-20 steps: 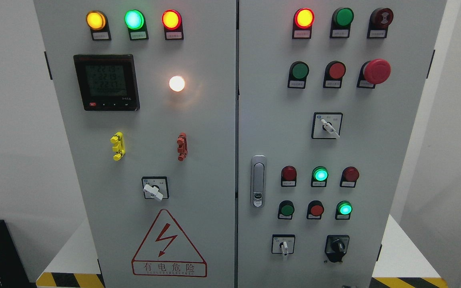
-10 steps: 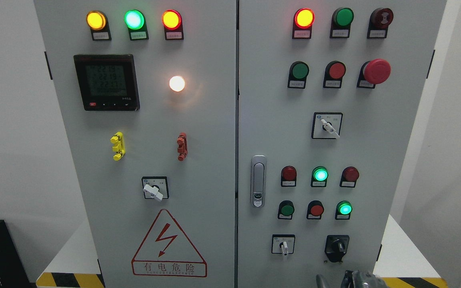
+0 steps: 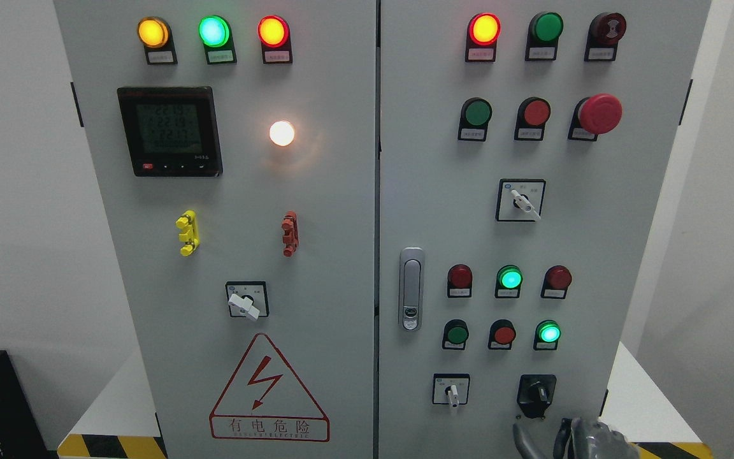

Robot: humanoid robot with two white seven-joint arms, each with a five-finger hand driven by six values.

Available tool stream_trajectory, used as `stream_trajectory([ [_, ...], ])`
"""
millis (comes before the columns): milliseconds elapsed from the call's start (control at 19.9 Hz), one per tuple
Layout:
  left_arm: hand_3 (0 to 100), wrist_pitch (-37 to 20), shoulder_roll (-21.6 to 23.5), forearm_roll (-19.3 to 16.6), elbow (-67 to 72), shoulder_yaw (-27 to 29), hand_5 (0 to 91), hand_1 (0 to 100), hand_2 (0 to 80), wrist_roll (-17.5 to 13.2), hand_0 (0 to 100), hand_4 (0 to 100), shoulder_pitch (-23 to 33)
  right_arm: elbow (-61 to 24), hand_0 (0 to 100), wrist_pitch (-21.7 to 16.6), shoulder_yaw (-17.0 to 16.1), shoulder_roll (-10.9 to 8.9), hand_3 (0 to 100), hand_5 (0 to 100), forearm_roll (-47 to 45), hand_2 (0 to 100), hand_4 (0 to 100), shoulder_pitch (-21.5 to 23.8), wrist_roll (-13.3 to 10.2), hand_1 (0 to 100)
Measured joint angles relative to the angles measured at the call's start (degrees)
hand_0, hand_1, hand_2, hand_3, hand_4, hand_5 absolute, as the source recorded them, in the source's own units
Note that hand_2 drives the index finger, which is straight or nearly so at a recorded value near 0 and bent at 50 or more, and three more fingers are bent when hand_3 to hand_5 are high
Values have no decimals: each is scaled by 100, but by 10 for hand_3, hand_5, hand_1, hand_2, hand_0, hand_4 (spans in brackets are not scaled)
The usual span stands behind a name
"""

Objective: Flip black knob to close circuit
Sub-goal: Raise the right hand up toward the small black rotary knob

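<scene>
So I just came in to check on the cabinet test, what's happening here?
The robot's right hand is at the bottom edge of the head view, just below the black knob at the lower right of the control cabinet. Its fingers are spread and hold nothing; they are not on the knob yet, so the flip is not yet done. The left hand is out of view. Several indicator lamps on both doors are lit.

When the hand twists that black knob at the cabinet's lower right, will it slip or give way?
The black knob looks rigid and panel-mounted, so it should turn, not flex. Its narrow raised grip probably limits slipping. The right hand, just below, has not reached it.
</scene>
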Motion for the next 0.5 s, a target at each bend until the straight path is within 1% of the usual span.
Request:
stream_trajectory([
  [502,0,4,0,0,0,0,0,556,0,2,120,0,0,73,0,94,-119,25,991,806,182,813,798,-166,118,38],
])
